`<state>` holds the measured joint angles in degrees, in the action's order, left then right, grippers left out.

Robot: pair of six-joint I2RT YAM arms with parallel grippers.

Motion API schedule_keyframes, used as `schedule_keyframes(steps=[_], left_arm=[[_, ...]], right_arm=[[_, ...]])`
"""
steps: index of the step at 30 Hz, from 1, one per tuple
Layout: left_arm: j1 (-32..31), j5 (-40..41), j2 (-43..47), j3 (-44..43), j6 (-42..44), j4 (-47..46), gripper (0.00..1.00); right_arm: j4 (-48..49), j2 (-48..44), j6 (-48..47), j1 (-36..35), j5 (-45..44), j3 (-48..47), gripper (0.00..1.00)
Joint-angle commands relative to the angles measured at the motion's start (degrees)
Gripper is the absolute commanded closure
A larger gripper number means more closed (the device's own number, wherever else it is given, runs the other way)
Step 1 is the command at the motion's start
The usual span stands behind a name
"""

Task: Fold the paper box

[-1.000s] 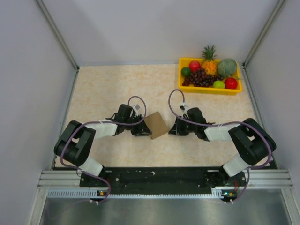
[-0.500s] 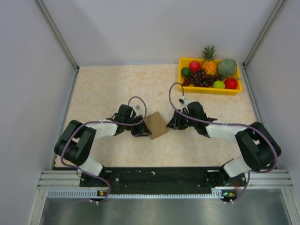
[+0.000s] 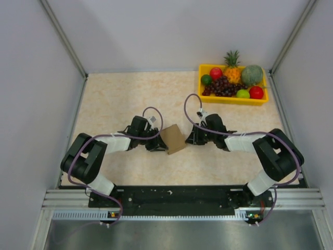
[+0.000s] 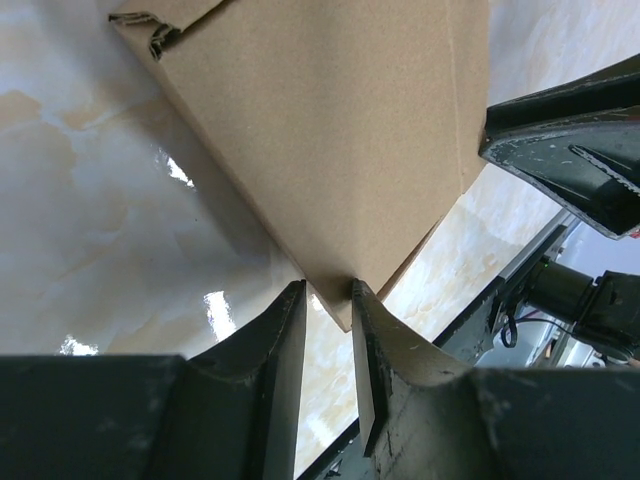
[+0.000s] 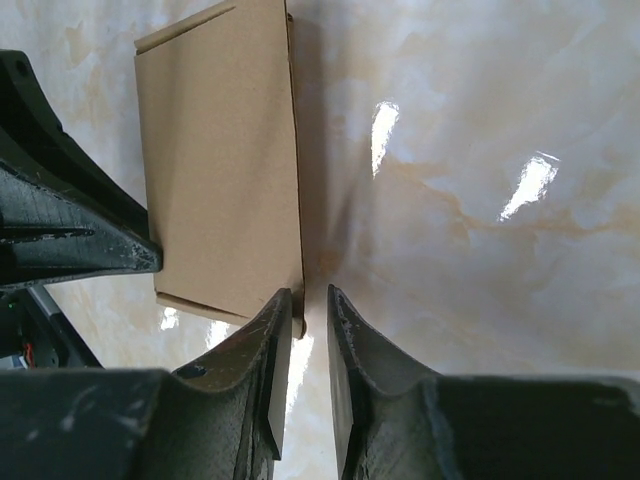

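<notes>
Top external view: I saw the box (image 3: 174,139) lying on the table (image 3: 119,99), well apart from the tray (image 3: 223,99), nearer the arm bases and off to the tray's left.
Box shape: it was a compact brown rectangle with its panels folded over. One loose flap end poked out at a corner in the left wrist view. I could not tell whether it was a flattened packet or a low finished box.
Left gripper (image 3: 157,143): it sat on the side of the box away from the tray. Its jaws were drawn in narrow, pinching a corner of the box, and cardboard filled only part of the gap.
Right gripper (image 3: 191,138): it sat on the tray side of the box with its jaws narrow and astride the box's edge. I could not tell whether they clamped that edge or only straddled it.
Step in hand: I judged that both arms were taking hold of opposite sides to work the last folds.
Progress: I put it at partway or later, as the loose flap did not look tucked.
Next move: I reckoned it called for a firm right-hand hold first, then pressing the loose flap home while the left gripper anchored the box.
Risk: thin card could slip or crease under a skewed pinch.
</notes>
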<state>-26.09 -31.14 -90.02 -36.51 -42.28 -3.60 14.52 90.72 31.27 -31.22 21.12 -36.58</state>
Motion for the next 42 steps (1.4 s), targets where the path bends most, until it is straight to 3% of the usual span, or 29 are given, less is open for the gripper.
schedule_keyframes(steps=[1,13,25,30,34,37,42], left_arm=[[-0.19,-0.59,-1.12,0.56,0.45,-2.99,0.71],[-0.46,-0.51,-2.71,2.85,-0.17,-5.99,0.74],[-0.37,1.07,-2.89,0.39,2.99,-3.09,0.72],[-0.02,6.69,3.26,-1.89,10.01,6.38,0.51],[0.07,8.02,7.75,-5.23,13.89,15.78,0.41],[0.33,7.58,8.72,-7.69,16.43,17.39,0.34],[1.91,9.69,0.56,-15.24,19.25,21.00,0.37]], right_arm=[[3.76,1.92,1.78,0.55,0.24,2.03,0.80],[16.15,1.66,11.18,-2.61,-5.12,10.65,0.84],[27.57,4.30,21.64,-7.89,-4.07,15.83,0.84],[16.98,-1.50,14.97,-4.56,-3.90,13.82,0.80],[6.51,-6.51,7.34,-1.30,-2.33,9.96,0.73],[0.00,-6.52,1.97,-1.12,-3.19,5.21,0.69],[1.03,-1.26,1.16,-1.47,-3.72,1.87,0.70]])
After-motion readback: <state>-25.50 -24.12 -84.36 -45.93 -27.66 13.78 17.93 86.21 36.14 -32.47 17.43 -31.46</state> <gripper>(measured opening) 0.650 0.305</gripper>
